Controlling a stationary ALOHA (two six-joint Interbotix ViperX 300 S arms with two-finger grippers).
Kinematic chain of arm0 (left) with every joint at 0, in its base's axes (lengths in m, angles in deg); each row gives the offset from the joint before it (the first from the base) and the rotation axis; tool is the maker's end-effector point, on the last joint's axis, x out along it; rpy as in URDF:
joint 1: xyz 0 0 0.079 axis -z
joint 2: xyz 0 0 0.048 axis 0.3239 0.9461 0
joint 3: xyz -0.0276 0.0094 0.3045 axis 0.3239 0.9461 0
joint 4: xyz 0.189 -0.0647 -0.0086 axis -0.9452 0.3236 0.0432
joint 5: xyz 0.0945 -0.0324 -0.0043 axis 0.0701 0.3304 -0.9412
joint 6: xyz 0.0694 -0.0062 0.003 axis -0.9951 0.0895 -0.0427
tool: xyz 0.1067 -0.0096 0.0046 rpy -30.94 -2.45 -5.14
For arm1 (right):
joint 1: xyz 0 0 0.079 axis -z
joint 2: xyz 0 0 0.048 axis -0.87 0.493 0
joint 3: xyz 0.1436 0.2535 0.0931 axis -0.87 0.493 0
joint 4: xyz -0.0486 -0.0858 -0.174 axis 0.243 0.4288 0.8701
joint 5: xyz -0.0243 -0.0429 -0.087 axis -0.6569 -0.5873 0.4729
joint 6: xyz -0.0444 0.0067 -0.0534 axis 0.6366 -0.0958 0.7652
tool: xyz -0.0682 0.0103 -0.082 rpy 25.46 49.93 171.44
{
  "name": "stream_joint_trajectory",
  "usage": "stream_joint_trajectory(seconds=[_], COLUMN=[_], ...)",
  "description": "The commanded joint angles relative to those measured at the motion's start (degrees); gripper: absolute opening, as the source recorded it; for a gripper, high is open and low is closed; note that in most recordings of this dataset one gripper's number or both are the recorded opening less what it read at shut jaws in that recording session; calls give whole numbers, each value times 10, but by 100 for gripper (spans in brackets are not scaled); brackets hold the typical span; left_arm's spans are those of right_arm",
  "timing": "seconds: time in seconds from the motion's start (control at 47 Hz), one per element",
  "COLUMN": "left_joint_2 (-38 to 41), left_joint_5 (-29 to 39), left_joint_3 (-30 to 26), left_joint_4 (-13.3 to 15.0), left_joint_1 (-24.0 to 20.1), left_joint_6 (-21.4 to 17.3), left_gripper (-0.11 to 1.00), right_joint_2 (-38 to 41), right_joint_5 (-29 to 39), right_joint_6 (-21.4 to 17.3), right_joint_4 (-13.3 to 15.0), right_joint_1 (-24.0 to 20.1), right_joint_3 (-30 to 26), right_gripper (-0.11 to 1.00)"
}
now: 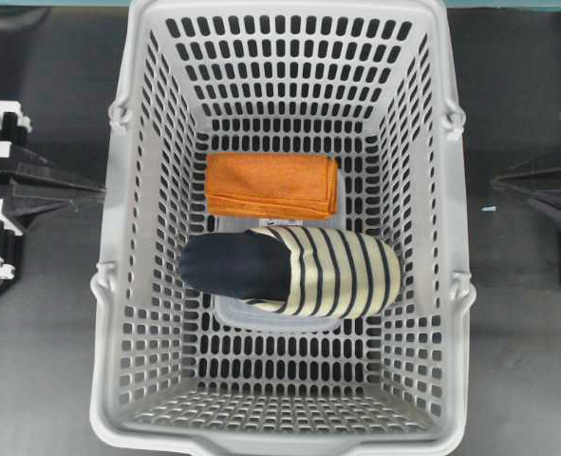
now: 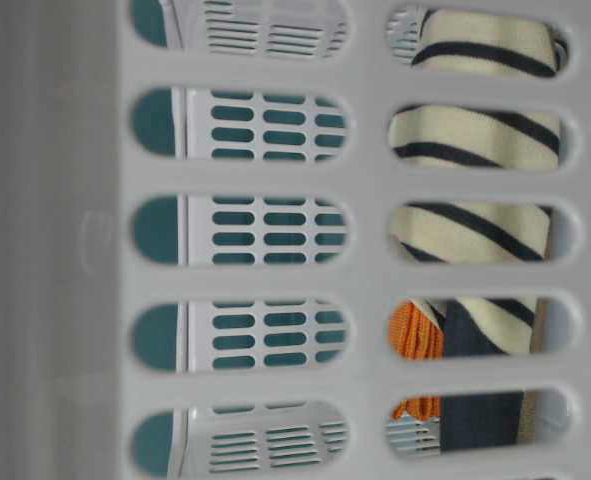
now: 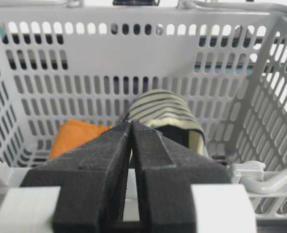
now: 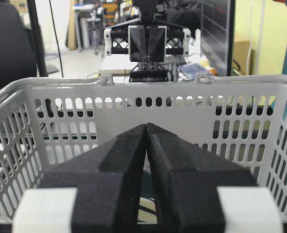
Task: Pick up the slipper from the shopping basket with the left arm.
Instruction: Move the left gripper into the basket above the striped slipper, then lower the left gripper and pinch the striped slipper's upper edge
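Pressed together at the overhead frame's left edge, the left gripper (image 1: 98, 193) points at the shopping basket (image 1: 109, 313) from outside its wall. At the right edge the right gripper (image 1: 496, 180) is likewise closed. Mid-frame, the slipper (image 1: 289, 270) lies on a clear plastic box, touching a folded orange cloth (image 1: 271, 185) just above it.

Slipper (image 3: 165, 114) heel hidden behind closed left gripper (image 3: 130, 124) jaws. Orange cloth (image 3: 77, 137) partly hidden left of jaws. Shopping basket (image 1: 456, 285) near rim cut off by overhead frame edge.
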State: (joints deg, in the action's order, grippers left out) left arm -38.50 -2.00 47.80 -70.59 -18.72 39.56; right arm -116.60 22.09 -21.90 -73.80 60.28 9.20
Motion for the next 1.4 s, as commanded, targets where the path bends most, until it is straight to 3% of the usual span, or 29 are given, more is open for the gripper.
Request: stream_joint_trajectory(seconds=[0.0, 0.085, 0.277, 0.447, 0.788, 1.086, 1.384], left_joint_2=[9, 19, 78, 184, 409, 568, 650], left_joint_5=[22, 74, 250, 393, 597, 731, 762], left_joint_3=[-41, -81, -203, -333, -542, -704, -783], left_joint_4=[-24, -23, -23, -24, -24, -25, -24], left_joint_1=[-1, -1, 1, 6, 24, 31, 38], left_joint_6=[11, 21, 33, 31, 26, 25, 22], left_gripper=[6, 0, 0, 0, 0, 0, 2], right_joint_2=[6, 4, 3, 2, -3, -9, -11], right_joint_5=[-4, -3, -3, 2, 19, 40, 42], right_joint_6=[-4, -4, -4, -4, -10, -22, -22], right_joint_4=[-1, -8, -8, -9, -9, -9, -9], right_joint_1=[-2, -2, -2, -1, -4, -3, -4], right_joint_3=[-5, -4, -5, -4, -4, -3, -2], right_gripper=[0, 0, 0, 0, 0, 0, 0])
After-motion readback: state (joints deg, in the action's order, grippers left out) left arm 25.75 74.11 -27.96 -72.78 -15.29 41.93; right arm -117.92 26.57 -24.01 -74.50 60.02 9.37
